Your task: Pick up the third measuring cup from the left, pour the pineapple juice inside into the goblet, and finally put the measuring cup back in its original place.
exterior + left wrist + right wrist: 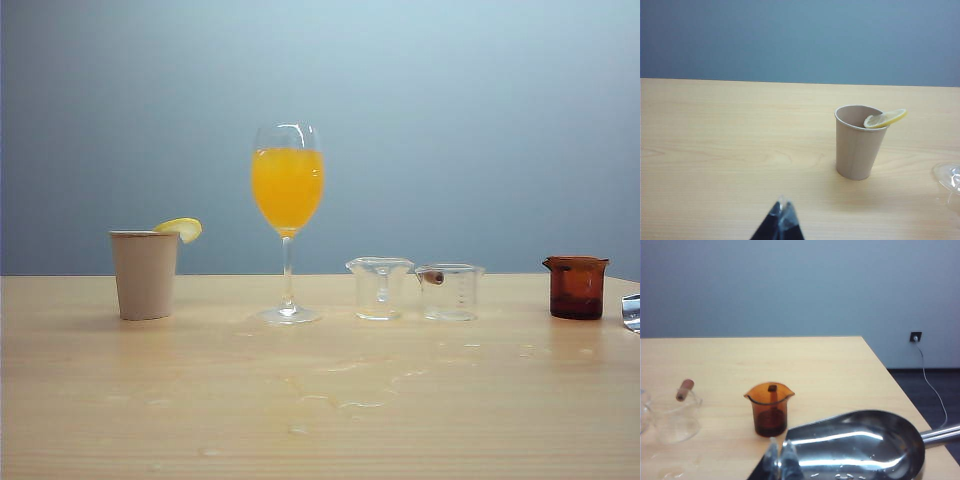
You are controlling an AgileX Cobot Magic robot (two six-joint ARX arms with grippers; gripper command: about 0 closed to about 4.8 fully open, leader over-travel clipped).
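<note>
The third measuring cup (450, 292) is seen standing on the surface (150, 400), just beside the flared clear cup (379, 288) and well apart from the amber cup (576, 287). It looks empty, while the goblet (287, 190) is filled with orange-yellow liquid, so the pour and the return are judged done.

Only a clean finish is left. The right gripper (782, 460), closed on nothing, is kept raised beside a metal scoop (855, 440). The left gripper (782, 217), apparently closed and empty too, is held near the paper cup (858, 142). Any further move should be kept away from the glassware and the wet patches (350, 395).

The cup is upright, its long axis vertical, mouth up. Its brown tab (433, 277) is pointed toward the wall at the back.
</note>
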